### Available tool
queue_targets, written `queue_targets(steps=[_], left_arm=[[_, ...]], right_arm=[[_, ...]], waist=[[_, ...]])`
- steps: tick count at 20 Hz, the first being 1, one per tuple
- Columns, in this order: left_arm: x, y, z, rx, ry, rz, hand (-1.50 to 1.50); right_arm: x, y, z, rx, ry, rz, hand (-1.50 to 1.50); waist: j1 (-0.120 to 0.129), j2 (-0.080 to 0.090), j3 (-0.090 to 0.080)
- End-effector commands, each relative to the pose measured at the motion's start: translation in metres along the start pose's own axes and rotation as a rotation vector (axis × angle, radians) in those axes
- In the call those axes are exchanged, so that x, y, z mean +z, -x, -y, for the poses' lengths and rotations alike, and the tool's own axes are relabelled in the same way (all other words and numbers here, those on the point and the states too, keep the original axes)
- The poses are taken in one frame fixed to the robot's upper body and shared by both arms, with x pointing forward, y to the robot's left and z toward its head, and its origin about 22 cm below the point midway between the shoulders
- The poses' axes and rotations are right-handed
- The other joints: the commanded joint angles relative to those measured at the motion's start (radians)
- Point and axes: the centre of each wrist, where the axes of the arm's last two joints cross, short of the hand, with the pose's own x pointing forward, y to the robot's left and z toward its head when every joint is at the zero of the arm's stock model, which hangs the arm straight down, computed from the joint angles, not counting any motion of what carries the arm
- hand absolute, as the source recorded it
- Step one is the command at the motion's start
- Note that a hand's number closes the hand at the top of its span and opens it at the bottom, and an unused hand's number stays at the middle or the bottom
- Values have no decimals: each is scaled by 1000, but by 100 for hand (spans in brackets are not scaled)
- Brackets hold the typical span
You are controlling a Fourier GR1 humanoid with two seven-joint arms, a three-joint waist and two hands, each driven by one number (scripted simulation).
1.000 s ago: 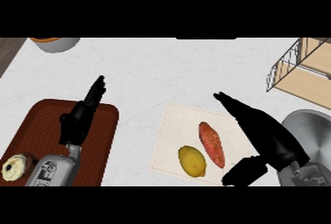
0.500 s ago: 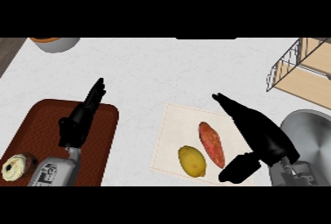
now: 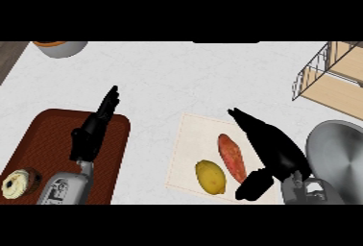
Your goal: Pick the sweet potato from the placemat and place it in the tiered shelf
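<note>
Head view, looking steeply down on a pale speckled counter (image 3: 177,77): the sweet potato (image 3: 232,157), long and reddish-orange, lies on the cream placemat (image 3: 195,139) at the near middle of the scene, running near to far, with a yellow lemon-like fruit (image 3: 210,176) just beside it on its left, nearer the placemat's near edge. The right hand (image 3: 273,149) comes in from the near right and lies over the placemat's right side, its fingers straight and stretched far-left, its thumb (image 3: 252,185) turned down toward the near end of the sweet potato; whether it touches the sweet potato cannot be told, and nothing is held. The tiered shelf (image 3: 330,77), wire frame and wooden boards, stands at the far right, well apart from the sweet potato. A round metal lid or pan (image 3: 340,161) sits at the right edge, just beside the right forearm. The left hand (image 3: 93,132) rests open at the left, fingers straight and pointing far, above a reddish-brown tray (image 3: 42,139) that bears a small round pastry (image 3: 18,182) at its near left. A grey bowl (image 3: 60,47) with orange contents shows at the far left.
</note>
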Motion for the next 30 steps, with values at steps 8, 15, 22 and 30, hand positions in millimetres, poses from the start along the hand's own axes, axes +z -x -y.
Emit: queue_targets(steps=[8,15,22,30], left_arm=[[4,8,-5,11,-17,-16,0],[8,-11,1,-6,-1,-1,0],[1,-5,-4,-2,0,13,0],[-6,-6,-4,14,9,-8,0]], right_arm=[[-17,8,-7,44,-4,-45,-150],[-26,52,-13,34,14,-49,-150],[-41,22,-60,38,-29,-31,-150],[-55,31,-55,51,-49,-56,-150]], waist=[[0,0,0],[1,0,0],[0,0,0],[0,0,0]])
